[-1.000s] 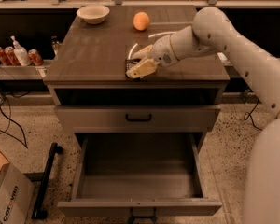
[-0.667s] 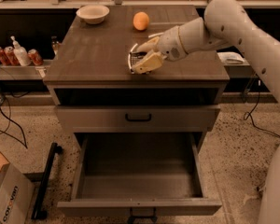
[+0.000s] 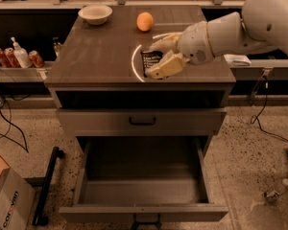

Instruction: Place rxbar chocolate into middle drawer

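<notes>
My gripper [image 3: 159, 56] is over the right front part of the cabinet top [image 3: 101, 56]. It is shut on the rxbar chocolate [image 3: 149, 61], a small flat black bar that shows between the pale fingers [image 3: 166, 66]. The bar is just above the top surface. The middle drawer [image 3: 144, 212] is pulled out wide open at the bottom of the cabinet, directly below and in front of my gripper. Its grey tray is empty, with a small black handle on its low front panel.
A round orange fruit [image 3: 145, 21] and a pale bowl [image 3: 95, 13] sit at the back of the cabinet top. A closed drawer front with a black bar handle [image 3: 142, 121] is above the open drawer. Cans and a bottle [image 3: 18, 56] stand on the left shelf. A cardboard box [image 3: 9, 202] is on the floor at left.
My gripper has moved a little to the right and risen slightly from the cabinet top with the black bar in it. The drawers have not moved.
</notes>
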Controlling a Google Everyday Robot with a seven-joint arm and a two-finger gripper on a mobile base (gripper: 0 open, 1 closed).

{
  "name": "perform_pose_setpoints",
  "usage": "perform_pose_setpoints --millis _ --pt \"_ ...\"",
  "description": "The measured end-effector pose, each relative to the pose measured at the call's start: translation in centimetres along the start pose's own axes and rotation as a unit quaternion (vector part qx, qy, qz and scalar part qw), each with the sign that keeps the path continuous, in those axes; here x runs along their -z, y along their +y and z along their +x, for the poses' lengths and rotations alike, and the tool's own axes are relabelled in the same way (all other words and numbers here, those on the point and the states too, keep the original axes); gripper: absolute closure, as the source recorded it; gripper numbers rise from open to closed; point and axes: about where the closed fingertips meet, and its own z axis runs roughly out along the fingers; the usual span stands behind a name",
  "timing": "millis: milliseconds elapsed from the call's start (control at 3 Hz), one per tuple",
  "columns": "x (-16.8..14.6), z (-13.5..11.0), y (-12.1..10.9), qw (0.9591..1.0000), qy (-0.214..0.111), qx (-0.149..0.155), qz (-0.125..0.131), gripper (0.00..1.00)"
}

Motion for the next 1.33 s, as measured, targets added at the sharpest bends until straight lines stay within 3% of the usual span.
perform_pose_setpoints --millis 333,667,1000,1333 --pt "0.5 0.7 5.6 0.9997 0.015 -0.013 -0.016 1.00" --pt "-0.7 2.6 11.1 0.9976 0.031 -0.052 -0.032 1.00" --pt "-4.5 6.6 16.0 0.9908 0.045 -0.118 -0.050 1.00" --pt "-8.3 10.7 18.0 0.9842 0.046 -0.162 -0.054 1.00"
